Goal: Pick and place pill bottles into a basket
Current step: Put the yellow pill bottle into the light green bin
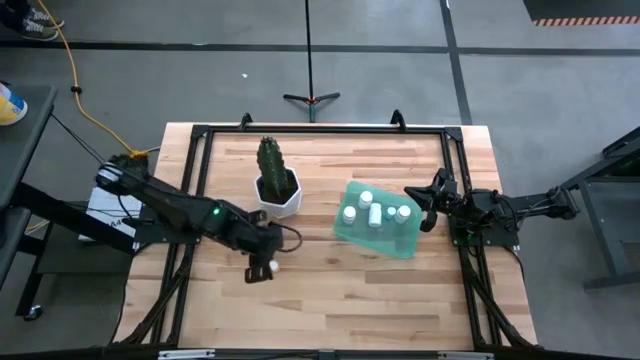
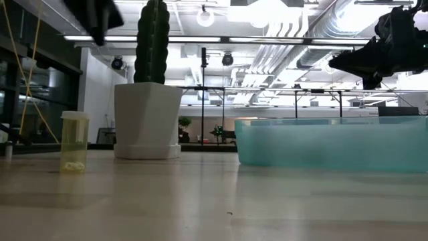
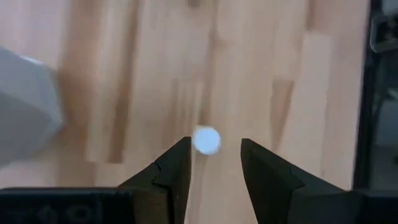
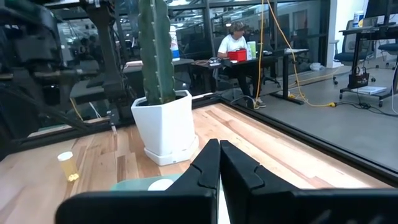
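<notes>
You are hovering the spread left claw [image 3: 214, 163] straight above the upright bottle [image 3: 206, 140]; right claw [image 4: 218, 163] is waiting, pressed together, by the basket [image 1: 385, 238].

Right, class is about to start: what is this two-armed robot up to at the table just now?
It is putting pill bottles into a basket. Five white-capped bottles already lie in that teal tray. One bottle stands on the table in front of the cactus pot. The left pincer hangs open right above this bottle, its cap showing between the fingers, not yet gripped. The right pincer waits shut at the basket's right edge.
</notes>
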Controlling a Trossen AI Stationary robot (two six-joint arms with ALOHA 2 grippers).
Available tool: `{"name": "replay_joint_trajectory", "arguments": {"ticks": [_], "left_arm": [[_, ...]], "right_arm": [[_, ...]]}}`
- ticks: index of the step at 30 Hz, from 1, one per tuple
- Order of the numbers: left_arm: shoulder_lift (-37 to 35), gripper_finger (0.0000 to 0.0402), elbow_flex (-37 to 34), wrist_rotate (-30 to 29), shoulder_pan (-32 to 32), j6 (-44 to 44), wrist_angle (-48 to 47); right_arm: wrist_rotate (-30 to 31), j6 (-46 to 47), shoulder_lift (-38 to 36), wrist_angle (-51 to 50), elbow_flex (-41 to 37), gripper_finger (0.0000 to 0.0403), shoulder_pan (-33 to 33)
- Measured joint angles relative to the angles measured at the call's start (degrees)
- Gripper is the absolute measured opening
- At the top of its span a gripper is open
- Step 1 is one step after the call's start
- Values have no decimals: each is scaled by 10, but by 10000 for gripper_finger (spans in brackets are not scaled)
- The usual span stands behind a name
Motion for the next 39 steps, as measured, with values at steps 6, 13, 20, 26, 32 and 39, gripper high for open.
{"name": "replay_joint_trajectory", "arguments": {"ticks": [6,13,20,26,32,39], "left_arm": [[-6,202,-50,36,0,3,17],[-2,317,-53,47,-1,2,21],[-2,367,-53,33,-1,-23,23],[16,369,-52,30,-1,-24,63],[26,369,-52,29,-1,-18,35],[29,369,-70,20,-12,-24,55]], "right_arm": [[0,0,0,0,0,3,0],[5,0,0,0,0,4,0],[18,0,0,0,0,4,0],[18,0,0,0,0,1,0],[19,0,4,1,0,2,0],[18,0,7,0,0,3,0]]}}
